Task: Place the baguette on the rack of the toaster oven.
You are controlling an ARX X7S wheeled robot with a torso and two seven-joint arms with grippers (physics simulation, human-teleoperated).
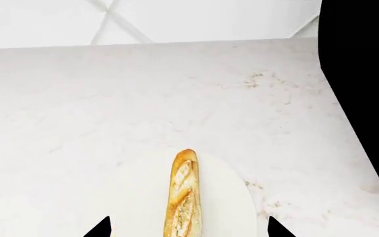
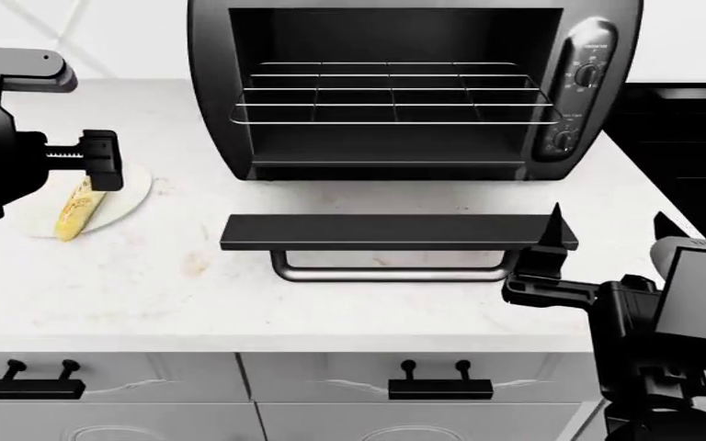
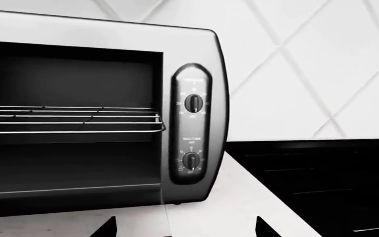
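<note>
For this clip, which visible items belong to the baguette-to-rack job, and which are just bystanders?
Part of the job:
- golden-yellow baguette
- silver wire rack
- glossy black toaster oven, with its drop-down door open
- left gripper, open above the baguette

Bystanders:
- round white plate under the baguette
- black glass cooktop
- cabinet drawers with black handles
- right gripper

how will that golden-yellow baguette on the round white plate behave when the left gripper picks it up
The golden-yellow baguette looks crusty and straight, so it probably stays stiff rather than sagging. Its rounded, tapered shape suggests it may roll on the flat round white plate if nudged sideways. The left gripper straddles it, so a squeeze across its width seems safest.
</note>
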